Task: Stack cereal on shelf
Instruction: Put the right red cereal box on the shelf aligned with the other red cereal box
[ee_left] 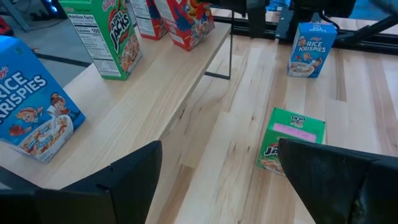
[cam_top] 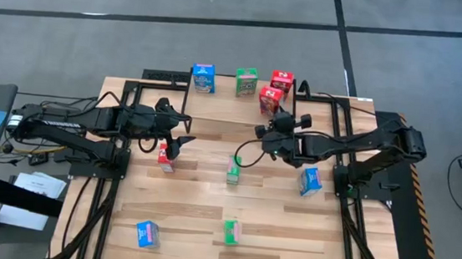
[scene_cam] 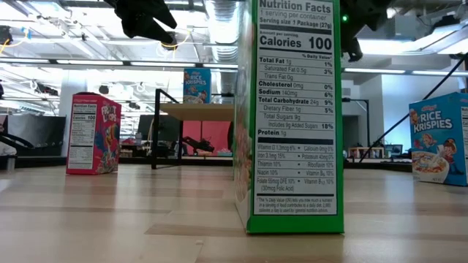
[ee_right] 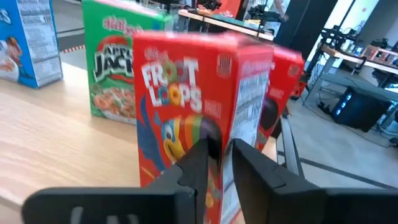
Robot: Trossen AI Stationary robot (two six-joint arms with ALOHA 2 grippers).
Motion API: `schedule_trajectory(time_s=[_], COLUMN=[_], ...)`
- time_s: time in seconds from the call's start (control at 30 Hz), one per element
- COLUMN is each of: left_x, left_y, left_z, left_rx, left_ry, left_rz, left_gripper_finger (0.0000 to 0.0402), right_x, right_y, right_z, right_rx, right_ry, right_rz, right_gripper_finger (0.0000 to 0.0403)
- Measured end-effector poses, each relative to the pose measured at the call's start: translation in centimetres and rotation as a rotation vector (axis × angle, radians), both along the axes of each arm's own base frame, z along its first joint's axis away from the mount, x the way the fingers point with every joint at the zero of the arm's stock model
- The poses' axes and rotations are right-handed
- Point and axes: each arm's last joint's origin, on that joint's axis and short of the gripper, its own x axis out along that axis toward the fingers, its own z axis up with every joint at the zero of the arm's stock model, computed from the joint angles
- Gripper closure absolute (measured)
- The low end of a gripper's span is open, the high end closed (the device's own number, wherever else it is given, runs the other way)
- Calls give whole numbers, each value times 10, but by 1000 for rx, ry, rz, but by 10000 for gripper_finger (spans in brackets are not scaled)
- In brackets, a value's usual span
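The shelf (cam_top: 226,94) stands at the table's far middle. On it stand a blue cereal box (cam_top: 204,78), a green one (cam_top: 246,82), a red one (cam_top: 281,79) and, nearer its front, a second red box (cam_top: 270,99). My right gripper (cam_top: 273,123) is right in front of this second red box (ee_right: 186,106), its fingers a narrow gap apart around the box's near upright corner. My left gripper (cam_top: 183,145) hovers open over the table's left middle, holding nothing (ee_left: 217,162). My right gripper comes level from the table's near side at the red box's near upright corner (ee_right: 227,134), about halfway up the box. The box stands upright on the shelf. I cannot tell whether the fingers (ee_right: 196,163) touch it.
Loose boxes stand on the table: red (cam_top: 166,157) by my left gripper, green (cam_top: 233,170) in the middle, blue (cam_top: 310,181) at the right, blue (cam_top: 147,234) and green (cam_top: 231,231) near the front edge. Black frames (cam_top: 354,157) flank both sides.
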Motion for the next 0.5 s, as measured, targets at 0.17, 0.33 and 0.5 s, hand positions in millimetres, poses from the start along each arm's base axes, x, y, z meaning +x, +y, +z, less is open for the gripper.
schedule_trajectory(time_s=[0.17,0.33,0.5], left_x=[0,0,0], left_y=[0,0,0], left_z=[0,0,0], left_rx=[-1,-2,-2], left_ry=[0,-1,-1], left_rz=[0,0,0], left_gripper_finger=[90,90,90], right_x=[2,0,-2], right_y=[-2,-1,4], right_z=[6,2,2], right_rx=[-7,5,5], right_ry=[15,75,90], right_rz=[1,14,32], right_gripper_finger=[264,222,191])
